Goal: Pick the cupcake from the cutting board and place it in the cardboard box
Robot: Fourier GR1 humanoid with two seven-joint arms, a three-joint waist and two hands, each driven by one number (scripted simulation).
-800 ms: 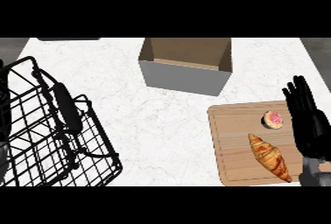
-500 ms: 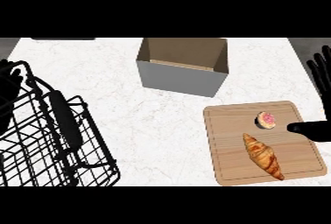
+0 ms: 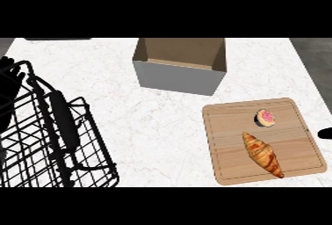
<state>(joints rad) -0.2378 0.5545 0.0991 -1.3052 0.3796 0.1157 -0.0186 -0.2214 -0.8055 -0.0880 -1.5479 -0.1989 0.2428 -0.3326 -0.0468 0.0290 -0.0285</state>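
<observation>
Sitting on cutting board [image 3: 227, 140], cupcake [image 3: 265, 117], well left of right hand [image 3: 326, 132].

The table [image 3: 149, 127] is white marble with faint grey veining, and the wire basket [image 3: 58, 145] is black, as is the sliver of the right hand [image 3: 326, 132] at the view's right edge. The cardboard box [image 3: 178, 79] is tan brown inside and grey on its outer wall. The cutting board [image 3: 227, 136] is pale wood with fine straight grain lines, the cupcake [image 3: 265, 117] has pink icing in a dark case, and the croissant [image 3: 262, 154] is golden orange with darker brown bands.
</observation>
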